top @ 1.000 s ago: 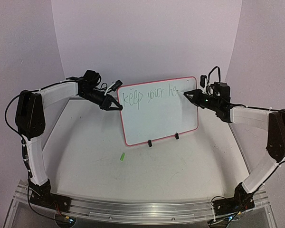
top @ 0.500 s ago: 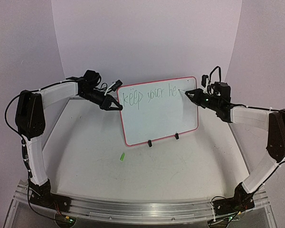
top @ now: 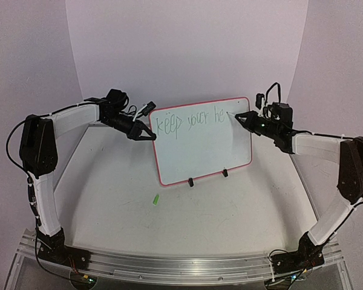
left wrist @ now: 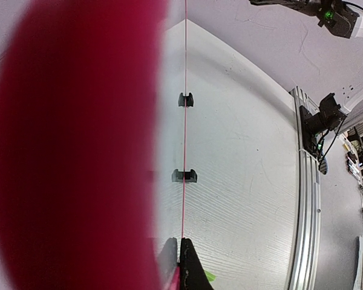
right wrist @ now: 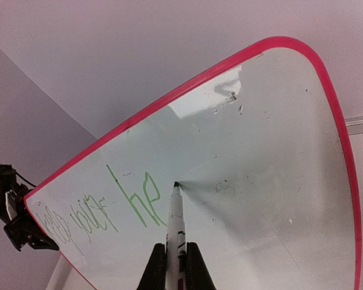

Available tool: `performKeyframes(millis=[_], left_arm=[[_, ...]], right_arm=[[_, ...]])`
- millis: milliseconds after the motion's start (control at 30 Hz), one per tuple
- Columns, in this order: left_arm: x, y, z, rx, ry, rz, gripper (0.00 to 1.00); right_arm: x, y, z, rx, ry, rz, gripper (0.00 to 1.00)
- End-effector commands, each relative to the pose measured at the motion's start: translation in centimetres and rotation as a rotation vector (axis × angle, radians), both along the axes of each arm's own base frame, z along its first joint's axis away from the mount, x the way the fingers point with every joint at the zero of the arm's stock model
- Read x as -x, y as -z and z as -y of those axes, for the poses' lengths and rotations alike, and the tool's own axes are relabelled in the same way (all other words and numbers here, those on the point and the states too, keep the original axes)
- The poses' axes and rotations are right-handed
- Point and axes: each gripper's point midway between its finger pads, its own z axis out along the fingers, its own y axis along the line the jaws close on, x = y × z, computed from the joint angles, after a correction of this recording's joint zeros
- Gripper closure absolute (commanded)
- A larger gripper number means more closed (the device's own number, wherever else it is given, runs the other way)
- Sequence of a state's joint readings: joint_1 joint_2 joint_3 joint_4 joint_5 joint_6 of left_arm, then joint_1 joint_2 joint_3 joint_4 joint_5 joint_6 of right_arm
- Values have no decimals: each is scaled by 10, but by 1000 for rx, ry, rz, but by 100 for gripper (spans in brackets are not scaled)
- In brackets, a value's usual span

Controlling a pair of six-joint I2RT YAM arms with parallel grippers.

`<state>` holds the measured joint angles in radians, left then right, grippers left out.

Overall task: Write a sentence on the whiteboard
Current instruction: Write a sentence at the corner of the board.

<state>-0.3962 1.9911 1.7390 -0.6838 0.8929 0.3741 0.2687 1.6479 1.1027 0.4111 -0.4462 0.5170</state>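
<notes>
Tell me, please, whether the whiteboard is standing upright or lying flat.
Upright: the whiteboard stands on edge on its two black clip feet.

Close up, the whiteboard (left wrist: 78, 151) rim blurs red

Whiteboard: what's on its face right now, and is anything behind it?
Green handwriting reading "keep your he" runs along the top of the whiteboard, with the marker tip at the surface just after "he". The board hides whatever is behind it.

Soft even light, glare patch on the whiteboard (right wrist: 248, 199), red foreground blur.
</notes>
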Motion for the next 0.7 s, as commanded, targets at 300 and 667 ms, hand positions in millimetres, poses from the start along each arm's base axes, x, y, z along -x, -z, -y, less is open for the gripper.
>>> performKeyframes(millis=[300,667], left_arm=[[0,-8,0,-30,9,86,100],[0,-8,0,-31,9,85,100]], right_arm=[[3,0,-8,22,-75,33,100],[11,12,3,49,-23,5,100]])
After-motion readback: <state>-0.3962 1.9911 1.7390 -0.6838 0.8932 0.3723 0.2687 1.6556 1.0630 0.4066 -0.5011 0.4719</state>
